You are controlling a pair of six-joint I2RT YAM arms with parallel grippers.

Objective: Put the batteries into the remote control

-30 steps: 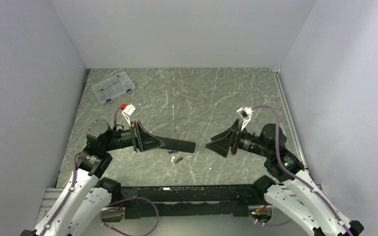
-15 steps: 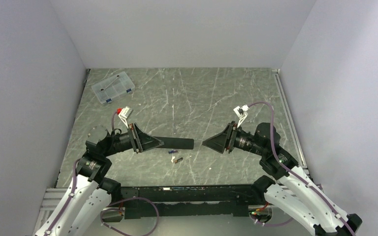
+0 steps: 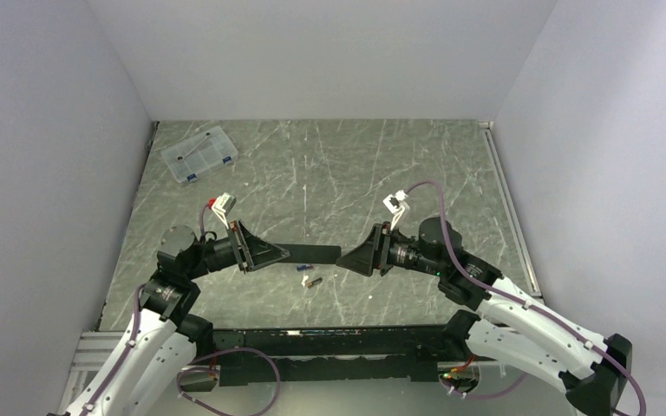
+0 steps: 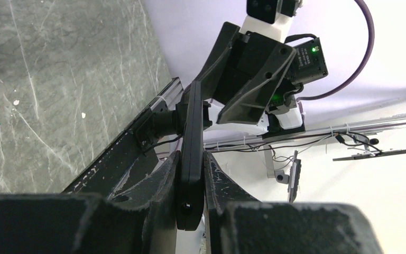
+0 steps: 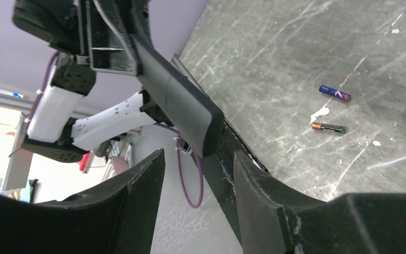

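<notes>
The remote control (image 3: 312,252), held level in the left gripper (image 3: 290,253), had its free end between the parted jaws of the right gripper (image 3: 344,258). Together they barred mid-bench. Just nearside lay the blue-banded battery (image 3: 304,267) and the gold-ended battery (image 3: 313,281). Beyond, the bench (image 3: 355,165) lay open up to the clear compartment box (image 3: 199,154) in the far-left corner.

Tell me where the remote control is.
In the top view the remote control is just left of centre, clamped in the left gripper, its free end at the open right gripper; the batteries lie on the table just on its near side.
</notes>
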